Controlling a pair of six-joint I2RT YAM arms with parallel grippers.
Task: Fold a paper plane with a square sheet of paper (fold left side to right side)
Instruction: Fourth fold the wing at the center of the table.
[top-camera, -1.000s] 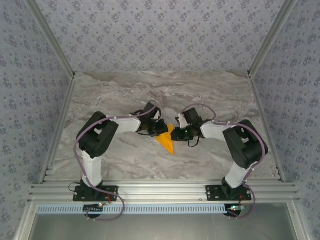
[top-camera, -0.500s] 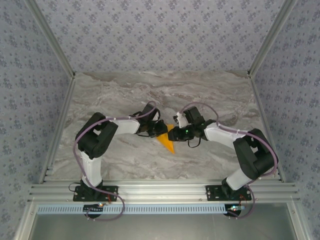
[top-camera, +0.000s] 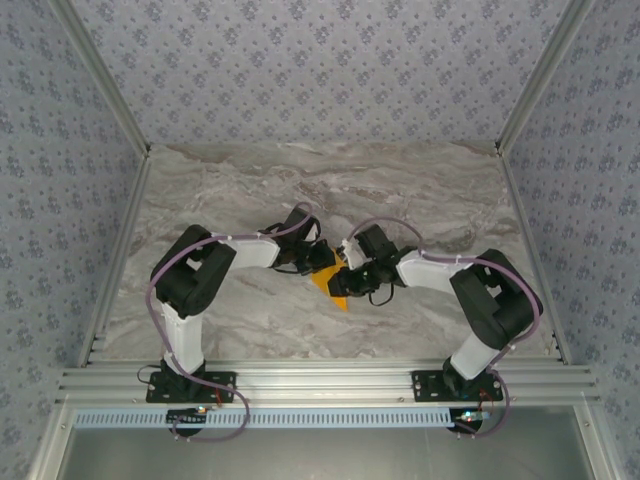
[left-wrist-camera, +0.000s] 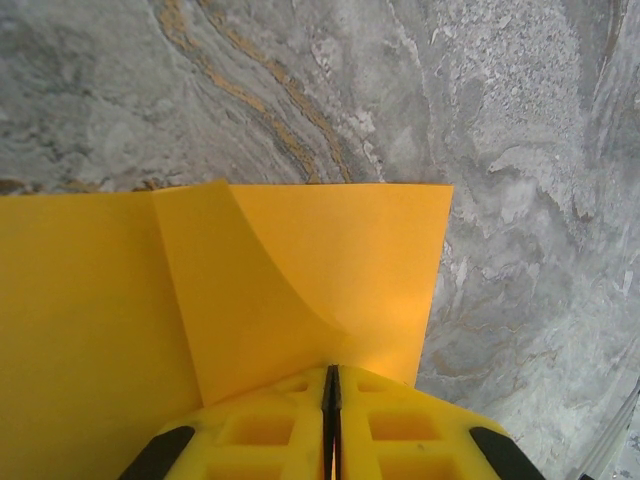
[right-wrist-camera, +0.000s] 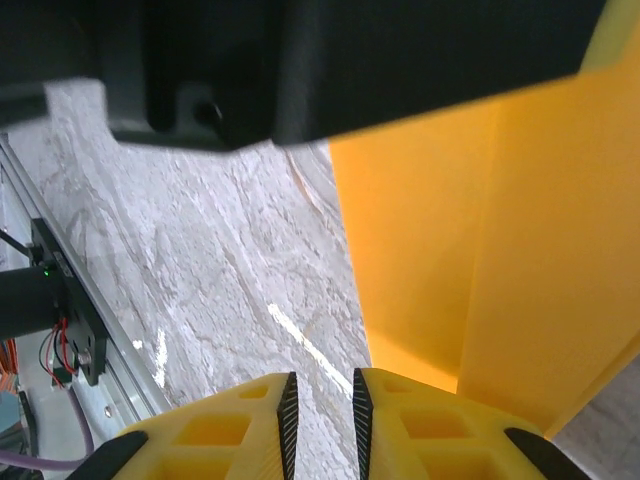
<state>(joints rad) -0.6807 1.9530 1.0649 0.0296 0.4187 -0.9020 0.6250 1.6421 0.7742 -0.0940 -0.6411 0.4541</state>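
Note:
The sheet of paper (top-camera: 326, 281) is orange-yellow and folded into a pointed shape. It lies on the marble table (top-camera: 240, 190) between the two arms, its tip toward the near edge. My left gripper (top-camera: 321, 262) is at its upper left. In the left wrist view the paper (left-wrist-camera: 300, 260) curls up into the left gripper (left-wrist-camera: 332, 372), whose jaws are shut on a raised flap. My right gripper (top-camera: 345, 285) is over the paper's right side. In the right wrist view the right gripper (right-wrist-camera: 320, 385) stands slightly open over bare marble, beside the paper's (right-wrist-camera: 440, 230) edge.
The black body of the left arm (right-wrist-camera: 300, 60) crosses the top of the right wrist view, close above the paper. Patterned walls and aluminium rails (top-camera: 320, 380) bound the table. Bare marble stretches behind and to both sides.
The right gripper has moved down and left, over the paper's right side and toward its tip. The left gripper has stayed where it was, still shut.

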